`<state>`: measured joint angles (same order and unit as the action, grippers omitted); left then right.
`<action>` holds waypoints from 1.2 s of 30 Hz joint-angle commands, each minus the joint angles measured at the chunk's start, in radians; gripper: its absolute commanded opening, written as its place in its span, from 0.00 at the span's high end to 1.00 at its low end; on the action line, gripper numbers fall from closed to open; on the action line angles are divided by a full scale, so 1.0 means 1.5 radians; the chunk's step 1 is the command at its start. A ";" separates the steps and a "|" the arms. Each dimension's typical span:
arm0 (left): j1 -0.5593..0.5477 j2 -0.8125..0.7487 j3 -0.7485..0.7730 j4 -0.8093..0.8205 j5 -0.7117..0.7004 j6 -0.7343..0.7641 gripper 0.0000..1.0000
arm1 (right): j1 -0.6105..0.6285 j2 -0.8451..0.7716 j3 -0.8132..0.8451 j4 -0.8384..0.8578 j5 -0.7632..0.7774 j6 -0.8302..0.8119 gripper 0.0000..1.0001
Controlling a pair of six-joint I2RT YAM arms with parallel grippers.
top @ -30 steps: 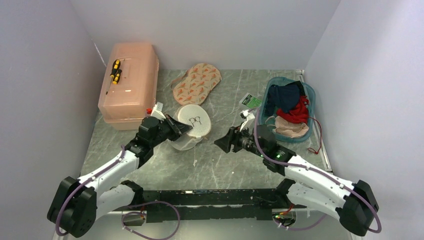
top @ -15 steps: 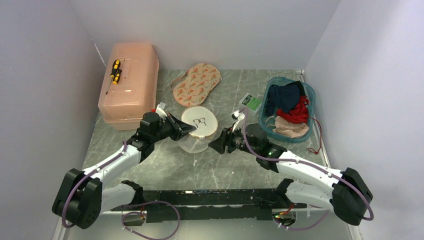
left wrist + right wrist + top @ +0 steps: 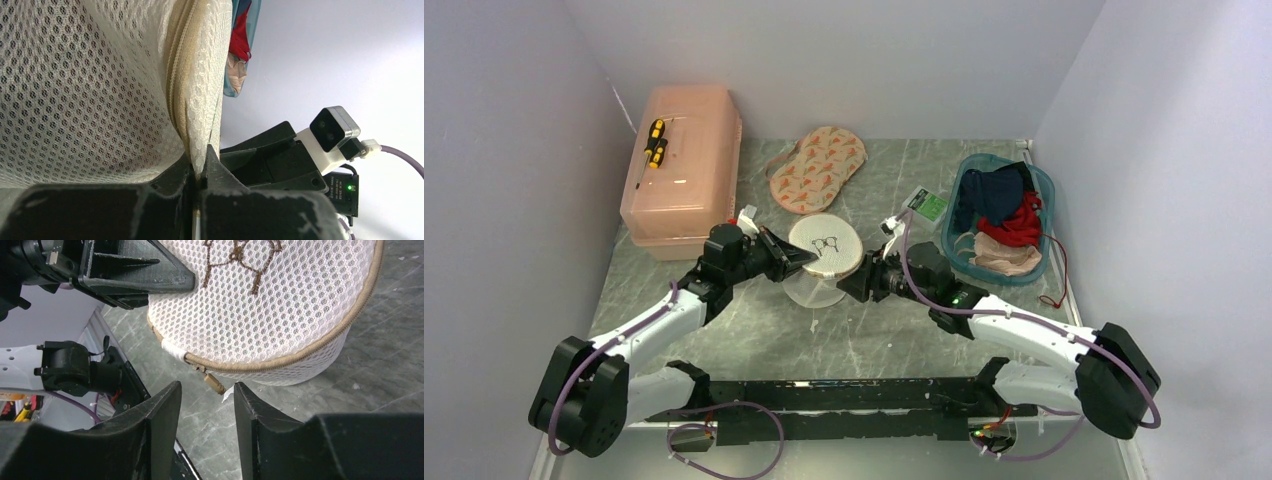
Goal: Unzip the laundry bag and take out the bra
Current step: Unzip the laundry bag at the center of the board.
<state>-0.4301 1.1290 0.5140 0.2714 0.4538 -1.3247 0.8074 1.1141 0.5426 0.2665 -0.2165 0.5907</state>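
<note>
laundry bag [image 3: 822, 262] mid-table, zip closed | left claw [image 3: 200, 172] pinched tight on its rim | right claw [image 3: 205, 392] half open, zip pull [image 3: 214, 384] between fingers, ungripped | pink box [image 3: 682, 170] left, basket [image 3: 1024, 277] right, patterned pad [image 3: 817, 167] behind

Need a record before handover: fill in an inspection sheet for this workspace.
Surface: grey marbled table, no spills seen.
Job's things: laundry bag, zip looks closed, zip pull free; bra not seen.
Clutter: pink box with screwdriver, patterned pad, teal basket of clothes, green card.
Grippers: left gripper shut on the bag's rim; right gripper open around the zip pull.
Cables: purple cable on each arm; red cord beside the basket.
Surroundings: white walls.
</note>
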 commanded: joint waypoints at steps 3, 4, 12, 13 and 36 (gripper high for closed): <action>0.003 -0.003 0.014 0.033 0.023 -0.003 0.97 | 0.002 0.009 0.041 0.034 0.001 0.000 0.58; 0.003 -0.003 0.014 0.034 0.024 -0.003 0.97 | 0.001 0.010 0.041 0.034 0.001 0.001 0.59; 0.005 -0.002 0.011 0.035 0.024 -0.004 0.97 | 0.002 0.013 0.041 0.035 -0.008 -0.003 0.70; 0.004 -0.002 0.011 0.035 0.024 -0.003 0.97 | 0.001 0.012 0.040 0.033 -0.008 -0.004 0.71; 0.007 0.004 0.020 0.021 0.033 0.015 0.97 | 0.002 -0.023 0.021 -0.045 0.053 -0.043 1.00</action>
<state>-0.4240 1.1305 0.5140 0.2707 0.4717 -1.3224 0.8085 1.1183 0.5617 0.2432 -0.2062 0.5678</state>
